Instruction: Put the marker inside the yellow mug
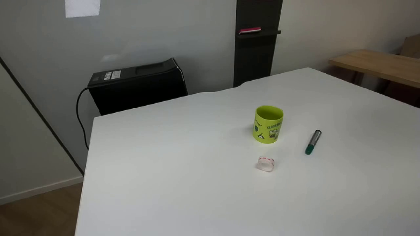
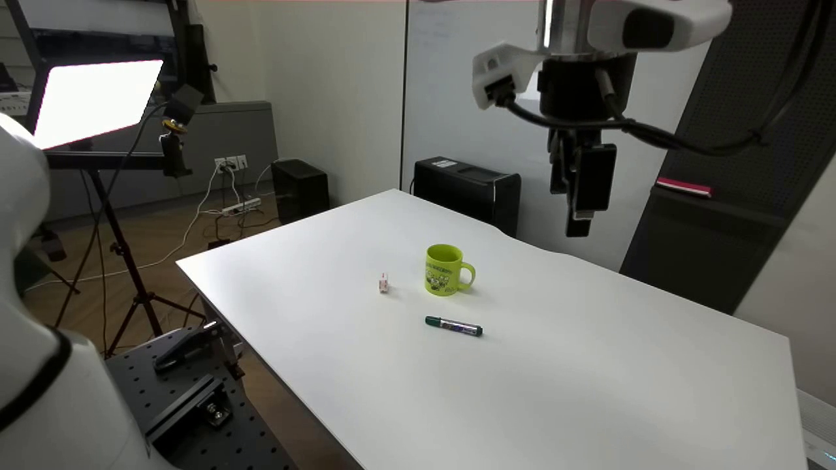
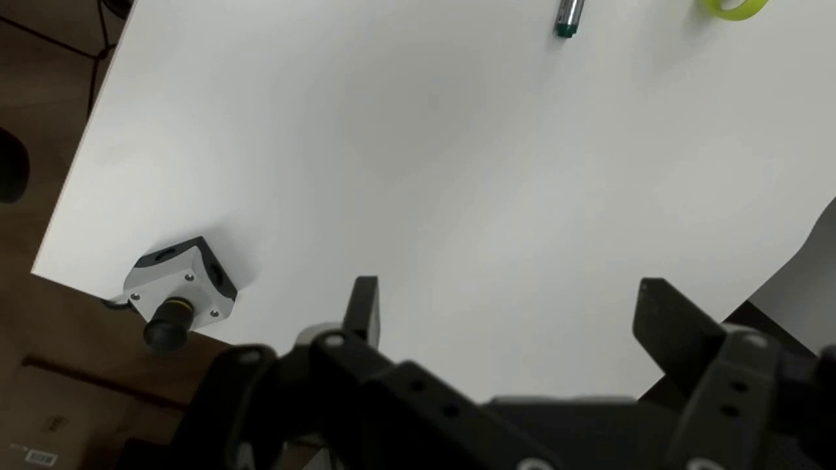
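Note:
The marker [image 1: 313, 142] lies flat on the white table, with a silver-grey body and a green end. It also shows in an exterior view [image 2: 454, 326], and part of it shows at the top edge of the wrist view [image 3: 569, 15]. The yellow-green mug [image 1: 266, 129] stands upright beside the marker, apart from it, and also shows in an exterior view [image 2: 442, 275]. In the wrist view only a curved bit of the mug [image 3: 738, 14] shows at the top right. My gripper [image 3: 509, 287] is open and empty, high above the table, and shows in an exterior view [image 2: 575, 209].
A small clear whitish ring-like object [image 1: 265, 165] with red marks lies near the mug, also seen in an exterior view [image 2: 383, 283]. A grey box with a black button [image 3: 186, 287] sits at a corner of the white table [image 2: 588, 365]. A black case [image 1: 137, 85] stands behind the table edge.

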